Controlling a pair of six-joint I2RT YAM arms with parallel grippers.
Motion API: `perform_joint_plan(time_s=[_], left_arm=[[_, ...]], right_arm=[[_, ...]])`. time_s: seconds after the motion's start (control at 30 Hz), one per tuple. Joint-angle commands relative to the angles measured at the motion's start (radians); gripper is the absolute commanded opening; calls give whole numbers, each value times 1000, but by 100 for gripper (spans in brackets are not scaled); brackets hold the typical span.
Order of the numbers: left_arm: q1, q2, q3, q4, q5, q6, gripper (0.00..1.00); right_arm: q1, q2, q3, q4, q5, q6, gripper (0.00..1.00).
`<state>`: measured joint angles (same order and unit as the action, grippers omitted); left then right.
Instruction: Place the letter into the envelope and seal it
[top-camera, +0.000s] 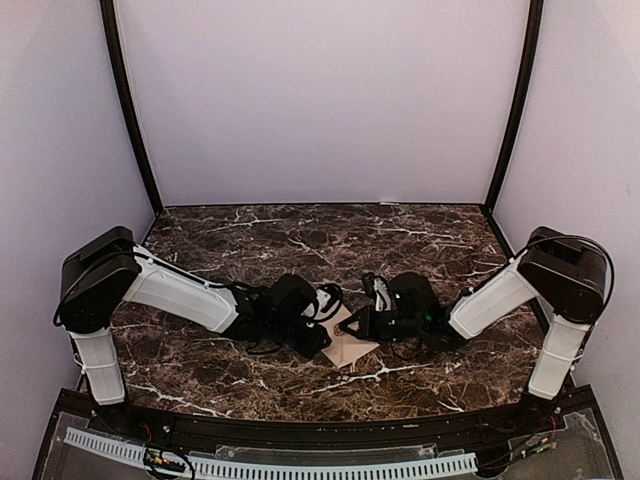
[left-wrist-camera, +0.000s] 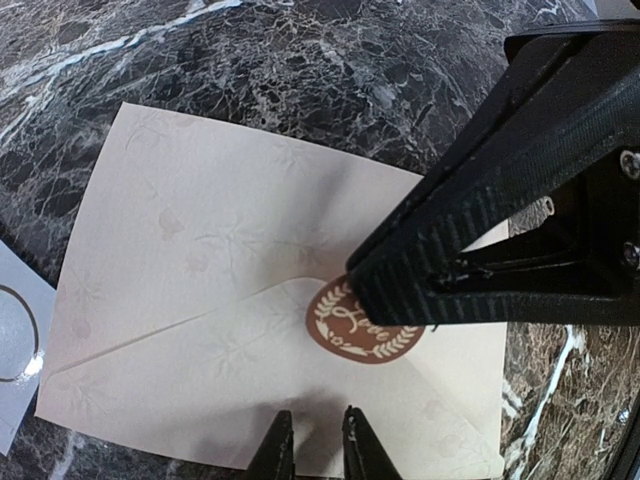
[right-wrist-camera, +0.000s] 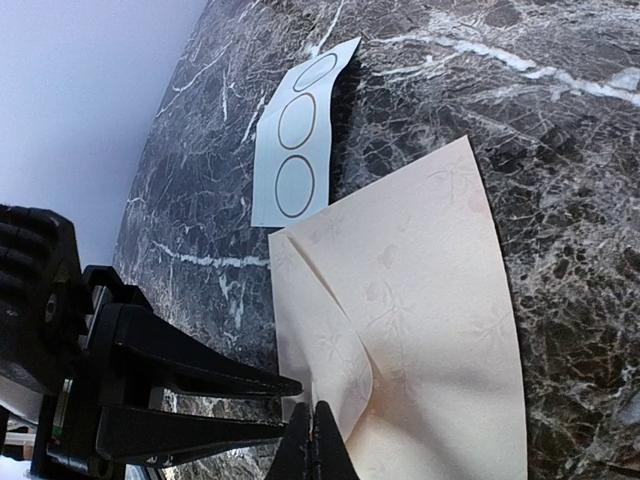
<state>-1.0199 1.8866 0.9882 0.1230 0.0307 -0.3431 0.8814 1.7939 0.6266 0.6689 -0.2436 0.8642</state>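
The pinkish-tan envelope lies on the marble between both arms, with its triangular flap folded down. A round brown "Love" sticker is held in my right gripper over the flap. My left gripper rests at the envelope's near edge with its jaws a little apart and empty. It also shows in the top view. My right gripper is shut at the slightly lifted flap tip. Its fingers cover part of the sticker in the left wrist view. The letter is not visible.
A small white card with printed circles lies on the marble just beyond the envelope's corner. Its edge also shows in the left wrist view. Black frame posts and pale walls enclose the table.
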Motion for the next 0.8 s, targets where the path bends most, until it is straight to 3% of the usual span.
perform_joint_plan(time_s=[0.0, 0.77], left_arm=[[-2, 31, -20, -157, -20, 10, 17], [-2, 25, 10, -179, -52, 16, 16]], right_arm=[[-9, 35, 27, 51, -13, -20, 0], [-15, 67, 29, 36, 8, -22, 0]])
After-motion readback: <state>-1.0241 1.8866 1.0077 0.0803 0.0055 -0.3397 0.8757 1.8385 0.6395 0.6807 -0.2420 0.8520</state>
